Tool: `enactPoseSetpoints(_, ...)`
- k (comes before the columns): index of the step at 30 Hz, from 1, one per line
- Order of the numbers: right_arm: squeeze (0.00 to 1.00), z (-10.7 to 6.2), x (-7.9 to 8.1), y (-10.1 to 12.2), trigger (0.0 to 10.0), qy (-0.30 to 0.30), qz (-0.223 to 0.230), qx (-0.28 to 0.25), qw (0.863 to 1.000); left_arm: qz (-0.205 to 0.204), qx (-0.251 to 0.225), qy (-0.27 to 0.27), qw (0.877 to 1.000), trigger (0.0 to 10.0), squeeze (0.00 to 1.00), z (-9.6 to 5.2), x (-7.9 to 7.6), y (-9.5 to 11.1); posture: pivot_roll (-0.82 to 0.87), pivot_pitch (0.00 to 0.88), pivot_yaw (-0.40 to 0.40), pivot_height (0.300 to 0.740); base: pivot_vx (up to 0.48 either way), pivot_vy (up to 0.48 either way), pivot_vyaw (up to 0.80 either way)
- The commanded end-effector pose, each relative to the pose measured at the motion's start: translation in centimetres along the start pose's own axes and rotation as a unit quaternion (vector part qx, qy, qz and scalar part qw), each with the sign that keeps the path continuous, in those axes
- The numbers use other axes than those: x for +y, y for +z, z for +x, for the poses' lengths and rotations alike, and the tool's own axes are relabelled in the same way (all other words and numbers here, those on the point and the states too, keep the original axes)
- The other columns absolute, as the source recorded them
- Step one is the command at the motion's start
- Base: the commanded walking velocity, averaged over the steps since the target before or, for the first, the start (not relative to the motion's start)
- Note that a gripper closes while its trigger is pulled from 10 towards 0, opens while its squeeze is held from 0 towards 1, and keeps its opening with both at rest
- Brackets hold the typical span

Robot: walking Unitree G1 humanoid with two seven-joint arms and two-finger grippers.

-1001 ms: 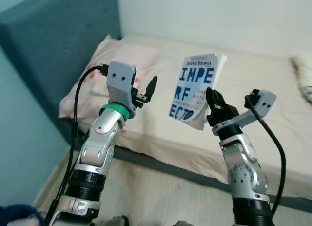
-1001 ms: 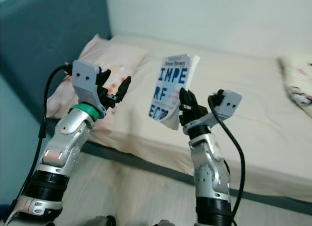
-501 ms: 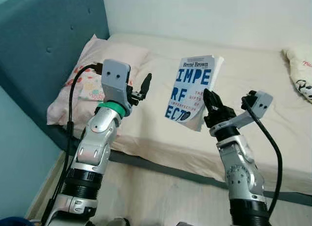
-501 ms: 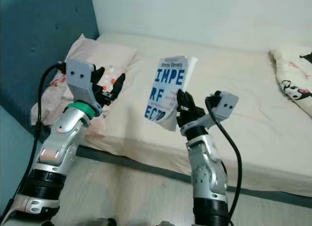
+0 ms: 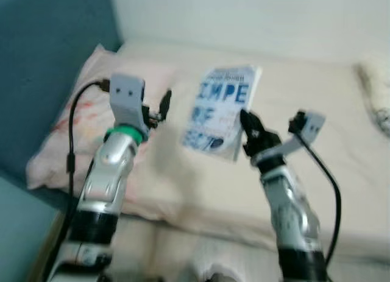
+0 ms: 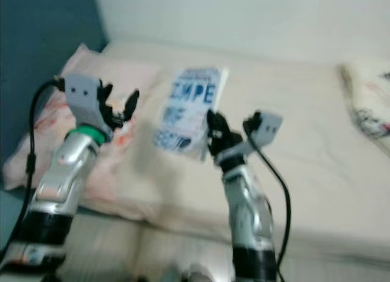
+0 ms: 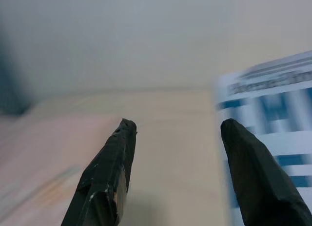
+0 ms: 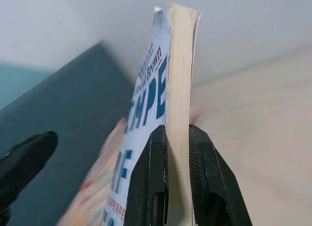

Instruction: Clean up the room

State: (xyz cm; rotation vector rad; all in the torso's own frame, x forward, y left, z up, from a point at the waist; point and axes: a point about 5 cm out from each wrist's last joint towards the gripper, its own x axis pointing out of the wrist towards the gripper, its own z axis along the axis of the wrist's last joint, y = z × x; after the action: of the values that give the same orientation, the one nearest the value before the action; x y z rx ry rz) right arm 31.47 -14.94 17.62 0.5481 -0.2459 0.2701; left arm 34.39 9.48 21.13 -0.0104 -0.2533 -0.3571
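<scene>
Rising from the lower edge of the head views on silver arms: the right claw [image 5: 247, 125] pinching the right edge of a paperback book [image 5: 220, 110], one black finger [image 8: 150, 177] pressed on the cover and the other on the back, the page block squeezed between them. Holding the book upright in the air above the near part of the bed [image 5: 292, 99], white cover with large blue letters facing the left arm, top edge tilting slightly away. Lettering blurring in the head views, so only a few capitals readable with any confidence; sharper from the right wrist.

Hanging level with it on the other side, well apart from the book: the left claw [image 5: 159, 107], fingers spread wide and gripping nothing, pointing forward past the book's left side. Showing between its two black fingertips [image 7: 119, 148] in the left wrist view: pale bedsheet, with the book's blue-and-white cover [image 7: 273, 123] just beside the far finger.

Lying just beyond the left arm: a pink patterned pillow [image 5: 67, 130] at the head of the bed, against a dark teal headboard [image 5: 49, 63]. Stretching farther out: cream sheet reaching a pale wall [image 5: 256, 17]. Sitting at the far right edge of the bed: a second, light printed pillow [image 6: 365, 105], print too smeared to read.
</scene>
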Motion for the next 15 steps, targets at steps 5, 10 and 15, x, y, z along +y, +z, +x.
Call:
enactPoseSetpoints(5, 0.00, -0.26, -0.44, 0.59, 10.0, -0.009, -0.005, -0.016, 1.000, -0.004, 0.006, 0.001, 1.000, 10.0, 0.00, -0.19, 0.16, -0.33, -0.04, 0.044, 0.051, 0.696, 0.000, 0.000, 0.00)
enactPoseSetpoints(10, 0.00, -0.27, -0.47, 0.60, 10.0, -0.010, -0.005, -0.016, 1.000, -0.004, 0.005, -0.001, 1.000, 10.0, 0.00, -0.22, 0.13, -0.32, -0.04, 0.044, 0.051, 0.696, 0.000, 0.000, 0.00)
enactPoseSetpoints(15, 0.00, -0.27, -0.48, 0.64, 10.0, -0.009, -0.005, -0.016, 1.000, -0.004, 0.006, -0.001, 1.000, 10.0, 0.00, -0.19, 0.03, -0.36, -0.04, 0.044, 0.050, 0.696, 0.000, 0.000, 0.00)
